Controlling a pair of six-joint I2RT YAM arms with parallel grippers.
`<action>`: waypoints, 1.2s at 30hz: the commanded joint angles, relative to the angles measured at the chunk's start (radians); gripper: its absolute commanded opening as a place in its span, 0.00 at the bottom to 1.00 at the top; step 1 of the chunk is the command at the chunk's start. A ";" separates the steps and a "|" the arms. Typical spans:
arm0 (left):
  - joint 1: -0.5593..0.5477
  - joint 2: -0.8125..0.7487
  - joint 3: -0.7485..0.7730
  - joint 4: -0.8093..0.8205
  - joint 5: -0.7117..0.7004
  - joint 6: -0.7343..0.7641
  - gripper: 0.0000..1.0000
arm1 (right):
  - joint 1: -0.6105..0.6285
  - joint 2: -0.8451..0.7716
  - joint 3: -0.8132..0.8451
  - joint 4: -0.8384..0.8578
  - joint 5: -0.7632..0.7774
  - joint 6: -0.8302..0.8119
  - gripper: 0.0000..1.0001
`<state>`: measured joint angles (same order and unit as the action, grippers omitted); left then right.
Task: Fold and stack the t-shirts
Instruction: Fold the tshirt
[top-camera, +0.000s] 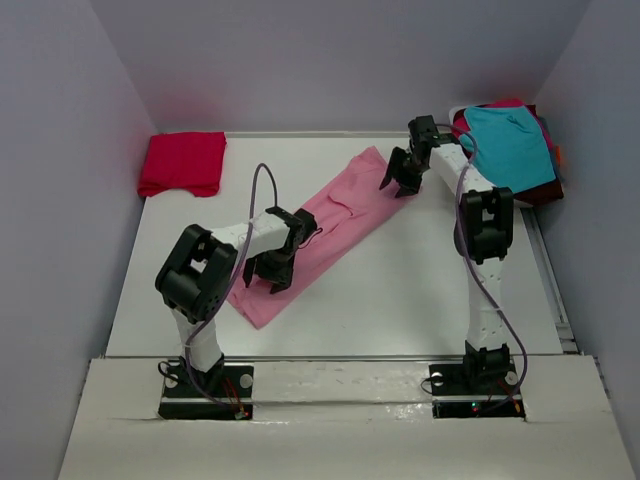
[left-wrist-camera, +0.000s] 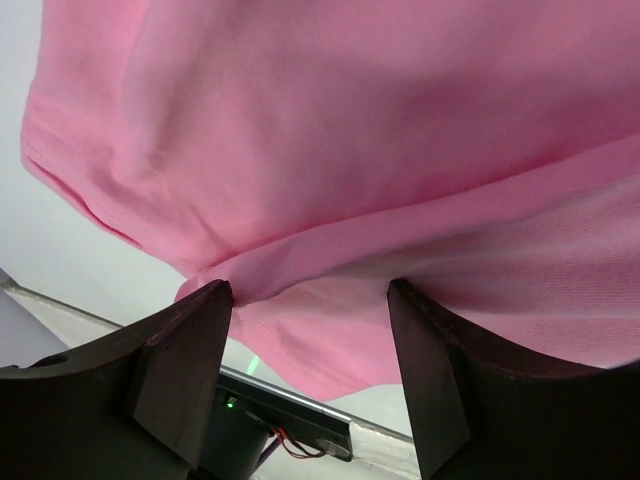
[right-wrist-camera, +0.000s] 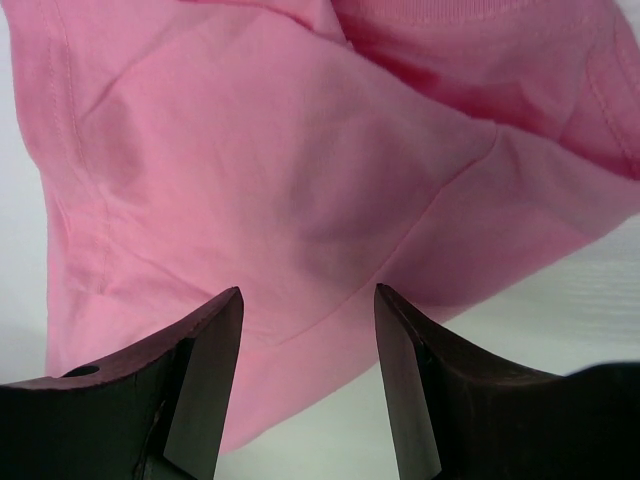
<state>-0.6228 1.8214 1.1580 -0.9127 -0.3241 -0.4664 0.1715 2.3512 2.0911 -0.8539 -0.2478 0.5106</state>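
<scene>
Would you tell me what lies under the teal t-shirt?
Maroon fabric peeks out at its near edge, crimson fabric at its far edge; the teal t-shirt covers the rest.

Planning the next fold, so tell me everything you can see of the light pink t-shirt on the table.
The light pink cotton-looking t-shirt lies on the white table, folded lengthwise into a long narrow strip running diagonally from near-left to far-right. Soft creases and stitched seams show. The left gripper hangs over its near end, the right gripper over its far end, jaws open, clamping nothing.
</scene>
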 joint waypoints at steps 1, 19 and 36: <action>-0.031 0.013 -0.037 -0.051 -0.021 -0.049 0.76 | -0.001 0.048 0.081 -0.005 0.035 -0.023 0.61; -0.161 0.096 -0.037 -0.051 0.152 0.020 0.75 | -0.010 0.230 0.317 0.001 -0.071 -0.044 0.64; -0.328 0.210 0.239 -0.017 0.433 0.127 0.71 | -0.030 0.318 0.397 0.076 -0.183 -0.050 0.67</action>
<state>-0.9245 2.0022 1.3384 -1.0508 -0.0261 -0.3477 0.1581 2.6278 2.4565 -0.8295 -0.4225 0.4911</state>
